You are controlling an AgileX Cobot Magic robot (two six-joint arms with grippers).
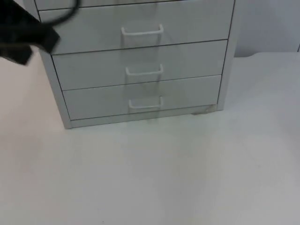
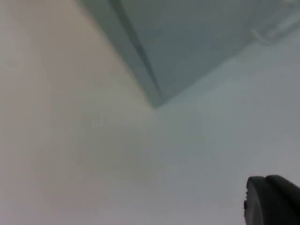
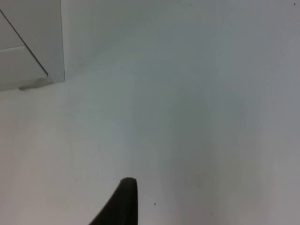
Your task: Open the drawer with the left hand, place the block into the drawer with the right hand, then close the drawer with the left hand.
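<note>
Drawer unit (image 1: 140,70): pale grey cabinet standing on the white table (image 1: 154,173), against the far side. Three drawer fronts in view, all shut flush, each with a white bow handle at its middle: upper handle (image 1: 142,32), middle handle (image 1: 144,71), lowest handle (image 1: 145,103).

Handling, judged: rigid body, smooth faces offering no purchase; the handles are the only place to take hold. Each is a thin, stiff loop standing proud of the front, to be hooked or pinched at mid-span and pulled straight out. The unit looks light enough to slide on the table if pulled hard.

Block: none to be seen on the table.

Left arm (image 1: 23,35): high beside the cabinet's left corner. Left gripper: one dark fingertip (image 2: 272,199) over bare table near the cabinet's corner; open or closed cannot be told.

Right gripper: one dark fingertip (image 3: 123,201) over bare table, the cabinet's right corner well apart; state cannot be told. Waiting.
</note>
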